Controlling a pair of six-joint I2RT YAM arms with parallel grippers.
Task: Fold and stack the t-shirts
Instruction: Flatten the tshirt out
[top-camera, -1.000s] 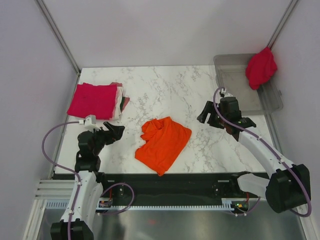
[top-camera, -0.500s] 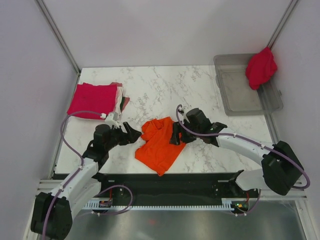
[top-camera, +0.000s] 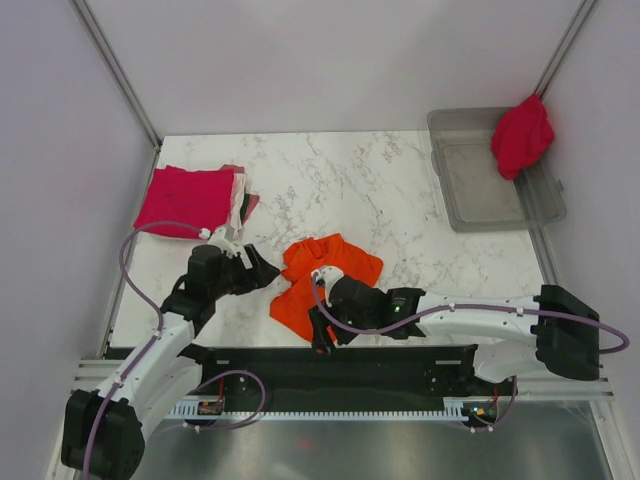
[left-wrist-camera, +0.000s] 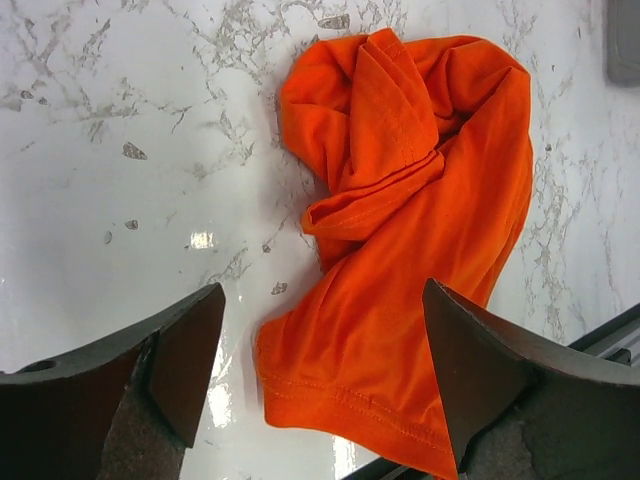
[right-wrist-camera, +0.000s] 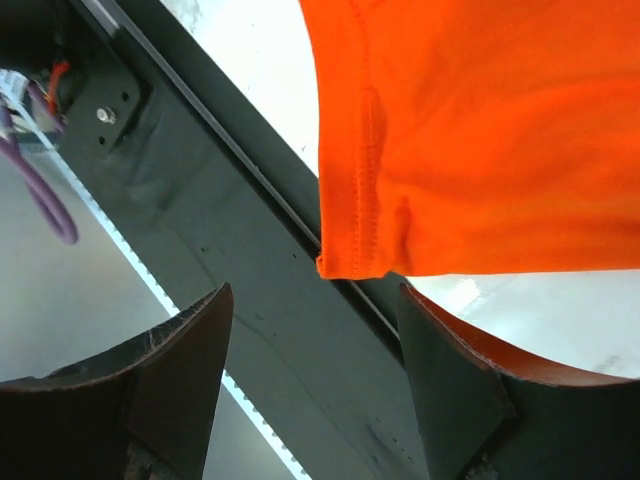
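One crumpled orange t-shirt (left-wrist-camera: 400, 250) lies by left hand (left-wrist-camera: 320, 320) and right hand (right-wrist-camera: 315, 300), both apart.

Our left arm (top-camera: 160, 340) angles in from the table's (top-camera: 400, 180) near-left corner, left gripper (top-camera: 262, 268) pointing right, jaws wide apart. Our right arm (top-camera: 470, 315) lies stretched leftward along the near edge, right gripper (top-camera: 320, 335) over that edge, jaws spread, holding nothing.
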